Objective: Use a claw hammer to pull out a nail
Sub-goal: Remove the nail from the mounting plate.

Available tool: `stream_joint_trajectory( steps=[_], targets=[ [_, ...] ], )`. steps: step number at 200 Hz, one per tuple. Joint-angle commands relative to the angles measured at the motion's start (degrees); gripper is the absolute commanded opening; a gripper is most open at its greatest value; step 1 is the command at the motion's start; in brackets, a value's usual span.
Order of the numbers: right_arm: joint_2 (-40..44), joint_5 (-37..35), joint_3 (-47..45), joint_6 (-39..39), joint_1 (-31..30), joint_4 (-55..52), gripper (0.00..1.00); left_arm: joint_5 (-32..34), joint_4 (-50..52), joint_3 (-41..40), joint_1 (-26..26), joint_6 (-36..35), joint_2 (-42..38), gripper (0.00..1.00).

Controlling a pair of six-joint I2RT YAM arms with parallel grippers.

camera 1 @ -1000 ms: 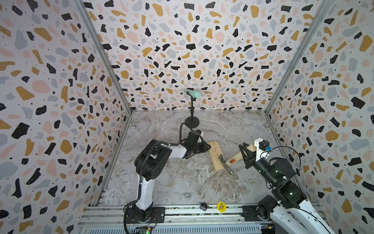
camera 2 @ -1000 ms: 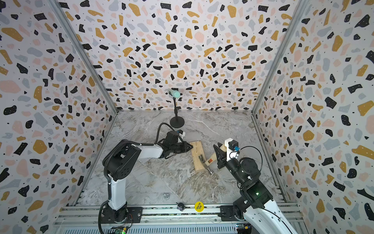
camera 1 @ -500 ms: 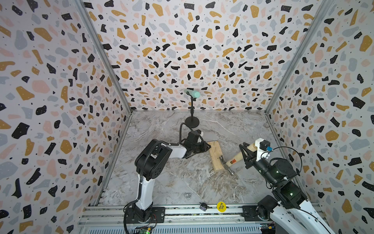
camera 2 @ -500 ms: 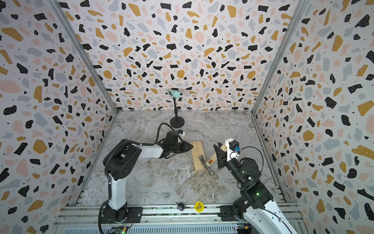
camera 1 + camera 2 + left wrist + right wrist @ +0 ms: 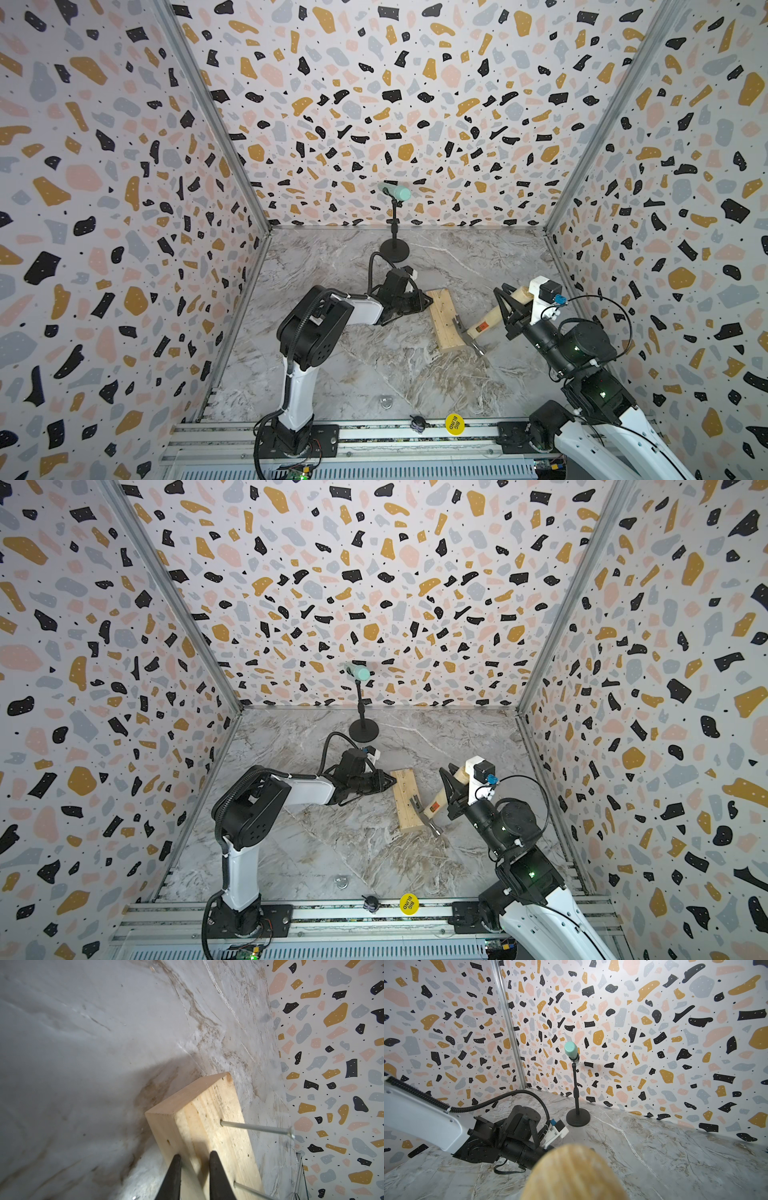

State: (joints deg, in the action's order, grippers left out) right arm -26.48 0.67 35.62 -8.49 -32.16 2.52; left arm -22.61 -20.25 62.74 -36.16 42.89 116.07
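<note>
A pale wooden block [image 5: 442, 320] [image 5: 405, 796] lies mid-floor. My left gripper [image 5: 426, 300] [image 5: 392, 780] is shut on its far end; in the left wrist view the gripper [image 5: 194, 1156] has one finger on the block's [image 5: 218, 1118] side face and one on its top. Two long silvery nails stick out of the block: the nail [image 5: 255, 1127] and a second one [image 5: 249, 1188]. The claw hammer [image 5: 490, 322] [image 5: 436, 806] rests its steel head [image 5: 467, 334] on the block. My right gripper [image 5: 505, 305] [image 5: 451, 787] is shut on the hammer's handle, whose butt end [image 5: 575, 1174] hides the fingers.
A microphone stand [image 5: 394, 249] [image 5: 577, 1118] with a mint-green head stands at the back centre, just behind the left wrist. A yellow disc [image 5: 454, 423], a small dark knob [image 5: 417, 423] and a metal ring [image 5: 385, 401] lie by the front rail. Patterned walls enclose three sides.
</note>
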Motion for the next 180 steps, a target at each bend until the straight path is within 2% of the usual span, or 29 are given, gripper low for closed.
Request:
stream_joint_trajectory(
  steps=[1, 180],
  targets=[
    [0.5, 0.6, 5.5, -0.1, -0.2, 10.0, 0.00, 1.4, 8.0, -2.3, 0.0, -0.7, 2.2, 0.19],
    [-8.3, 3.7, 13.9, -1.6, -0.2, 7.7, 0.00, -0.1, 13.8, 0.1, -0.1, -5.2, -9.6, 0.31]
  ],
)
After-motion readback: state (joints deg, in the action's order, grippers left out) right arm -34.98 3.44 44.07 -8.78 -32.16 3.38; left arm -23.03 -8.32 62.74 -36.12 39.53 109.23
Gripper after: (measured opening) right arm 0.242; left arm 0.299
